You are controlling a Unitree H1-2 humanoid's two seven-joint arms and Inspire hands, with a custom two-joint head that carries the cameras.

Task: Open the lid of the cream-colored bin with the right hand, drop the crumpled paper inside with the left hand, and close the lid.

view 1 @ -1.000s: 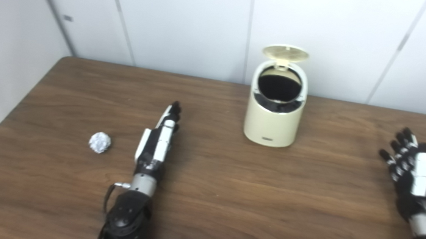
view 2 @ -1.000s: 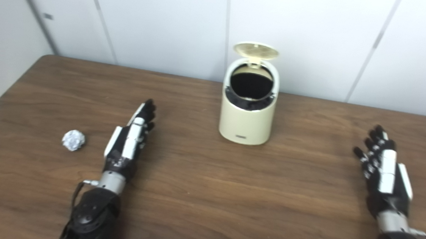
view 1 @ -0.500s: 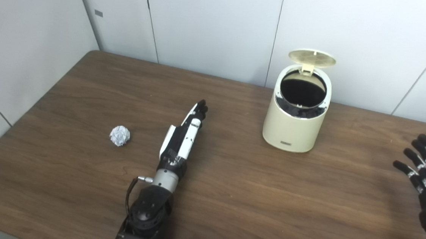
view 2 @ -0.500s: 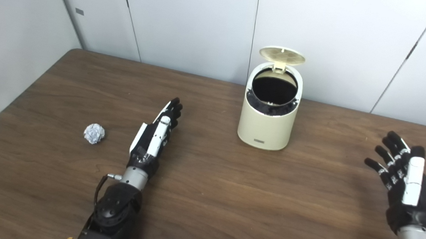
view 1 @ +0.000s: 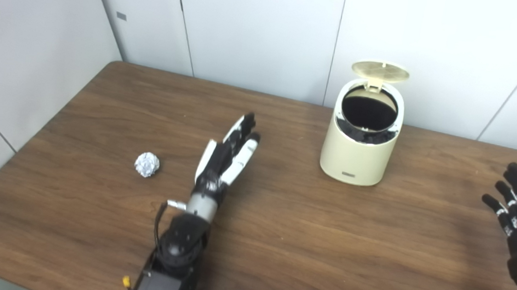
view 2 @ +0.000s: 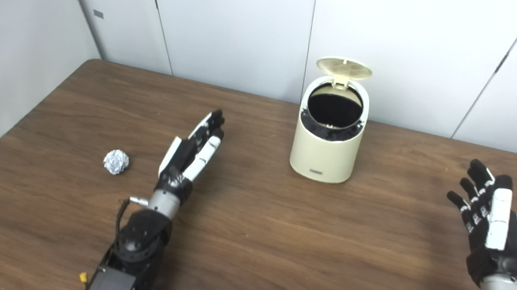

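The cream-colored bin (view 2: 328, 143) sits toward the back of the wooden table (view 2: 279, 239), its lid (view 2: 343, 68) flipped up, so the dark inside is showing. Well to the left of the bin, the crumpled paper (view 2: 116, 161) lies by itself on the tabletop. The left hand (view 2: 193, 151) is between paper and bin, fingers stretched out flat and holding nothing, well above the wood. Well right of the bin, the right hand (view 2: 492, 223) has fingers spread, empty.

Plain lab-like room: bare white wall panels (view 2: 231, 27), wooden table (view 2: 279, 239).
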